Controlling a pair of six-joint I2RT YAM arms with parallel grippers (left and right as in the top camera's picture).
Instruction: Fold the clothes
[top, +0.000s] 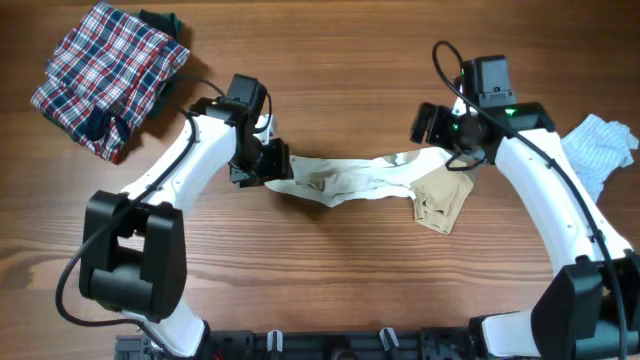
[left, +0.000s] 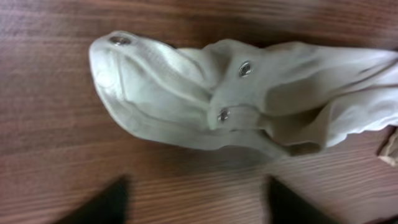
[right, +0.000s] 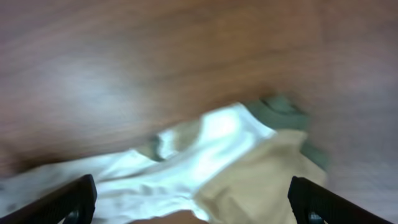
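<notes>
Here, the cream-white top (top: 350, 182) lies stretched in a rumpled band across the middle of the wooden table (top: 330, 280), between the two arms. Its tan sleeve (top: 440, 200) sits at the right end, and a thin olive edge (right: 283, 106) shows beside it. Metal snaps (left: 244, 68) mark the left end.

The left gripper (left: 196, 202) hangs over that end with its fingers (left: 106, 202) spread and nothing between them. The right gripper (right: 193, 208) has its fingers (right: 65, 202) spread wide above the sleeve; the blurred view suggests no contact with the cloth.

A plaid garment (top: 105, 75) lies far left and a pale blue striped garment (top: 600, 145) far right.
</notes>
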